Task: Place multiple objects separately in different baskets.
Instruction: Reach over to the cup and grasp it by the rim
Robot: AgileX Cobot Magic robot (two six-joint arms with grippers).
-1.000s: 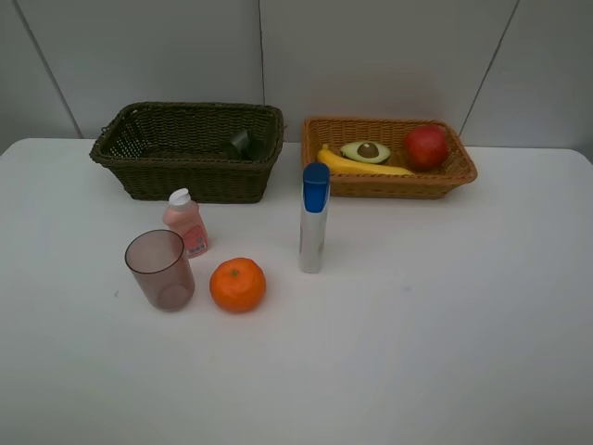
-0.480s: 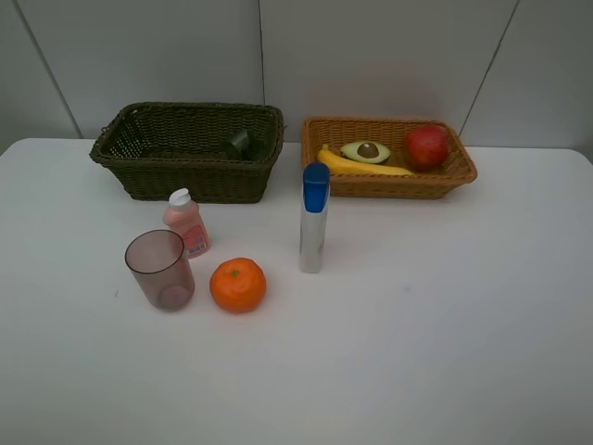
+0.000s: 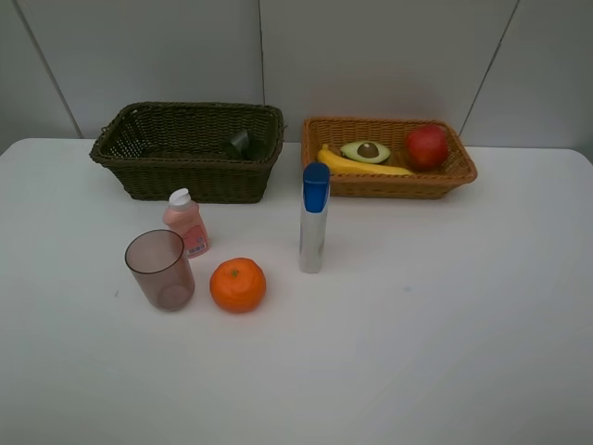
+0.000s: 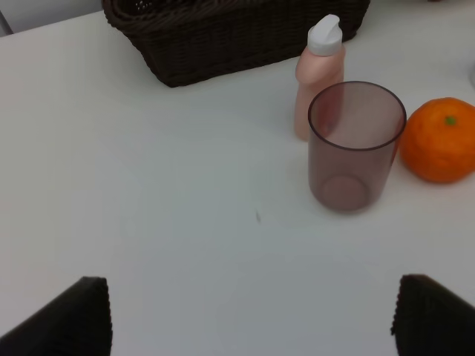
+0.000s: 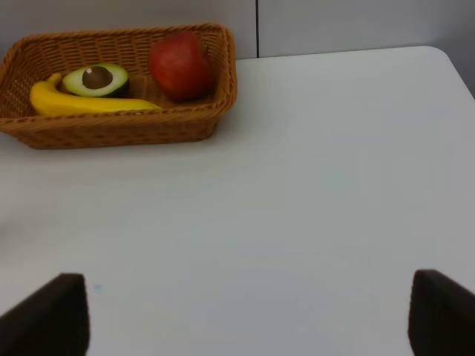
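Exterior high: neither arm shows. Cup (image 3: pixel 160 269), pink bottle (image 3: pixel 186 222) and orange (image 3: pixel 237 285) cluster left, before the dark basket (image 3: pixel 185 181). The tube (image 3: pixel 314 218) stands upright nearer the tan basket (image 3: pixel 389 187).

Left wrist: left gripper (image 4: pixel 252 319) wide open, empty. Cup upright ahead to the right, bottle just behind, orange beside. We judge this arm nearer.

Right wrist: right gripper (image 5: pixel 245 315) open, empty; tan basket well ahead.

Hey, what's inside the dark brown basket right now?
Inside the dark basket, only one dark green object shows, near its right end. The basket's near wall covers the object's lower part and some of the floor, so anything lying low there is hidden.
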